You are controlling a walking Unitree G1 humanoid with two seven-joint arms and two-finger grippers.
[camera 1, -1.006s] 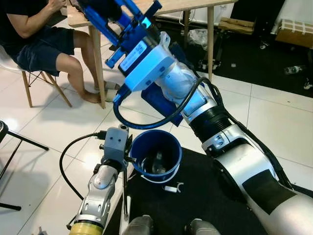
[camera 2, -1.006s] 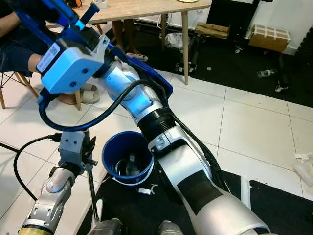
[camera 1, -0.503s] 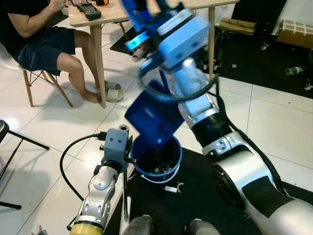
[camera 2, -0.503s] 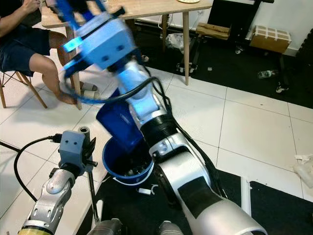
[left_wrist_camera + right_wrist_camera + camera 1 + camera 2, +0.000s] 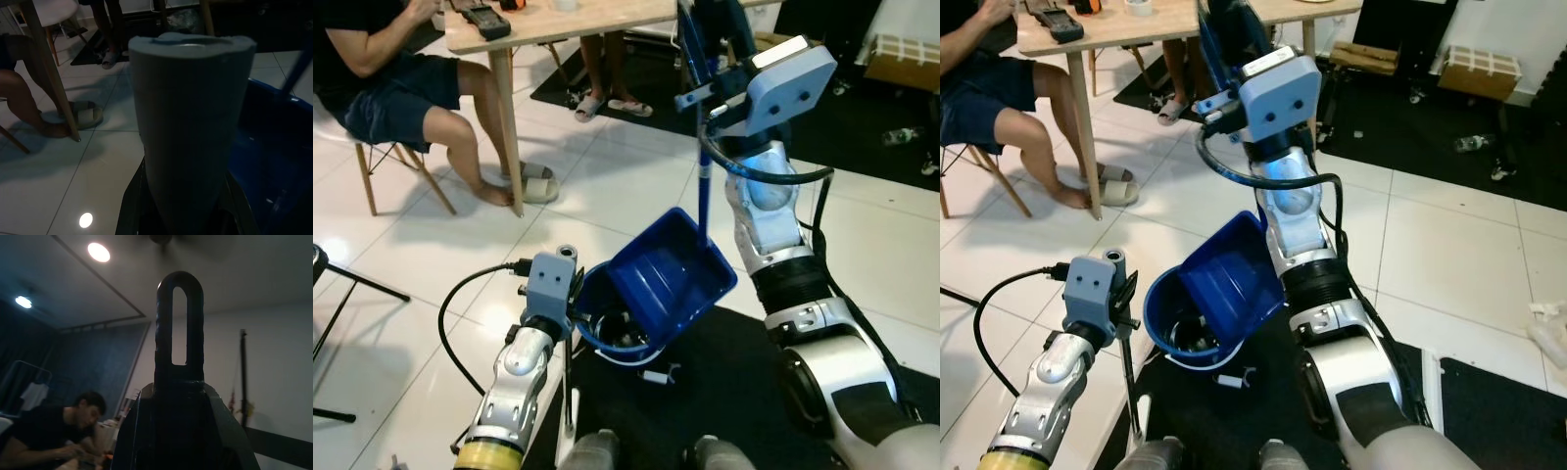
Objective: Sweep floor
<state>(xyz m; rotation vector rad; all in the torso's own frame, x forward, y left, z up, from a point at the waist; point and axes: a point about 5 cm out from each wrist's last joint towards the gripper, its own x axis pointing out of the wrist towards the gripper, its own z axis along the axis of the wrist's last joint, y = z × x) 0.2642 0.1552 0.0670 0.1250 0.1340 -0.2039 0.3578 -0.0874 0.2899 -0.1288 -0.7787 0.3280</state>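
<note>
**Ana:** Right end effector [image 5: 705, 73] is up high, fingers clamped round the long blue handle [image 5: 178, 328] of the blue plastic dustpan [image 5: 671, 274]. The right wrist view shows the handle's slotted tip sticking out between the fingers.

**Ben:** And the pan itself?

**Ana:** Hanging at the foot of the handle, tipped mouth-down over the round blue plastic bucket [image 5: 1163, 333], which stands on the floor at the edge of the black mat [image 5: 724, 392]. A second ago the arm was swung up and left toward the table with the pan carried high behind it. Now the arm stands upright and the pan has dropped to the rim.

**Ben:** So it's emptying?

**Ana:** I'd judge so. There is debris lying in the bucket, and the pan looks bare inside.

**Ben:** Left side?

**Ana:** Left end effector [image 5: 566, 315], just beside the bucket, grips a thin upright pole topped with a grey foam sleeve [image 5: 188, 122], likely the broom. It hasn't shifted.

**Ben:** Anyone near?

**Ana:** A seated person [image 5: 391, 69] at the wooden bench [image 5: 548, 22], well apart.
</note>
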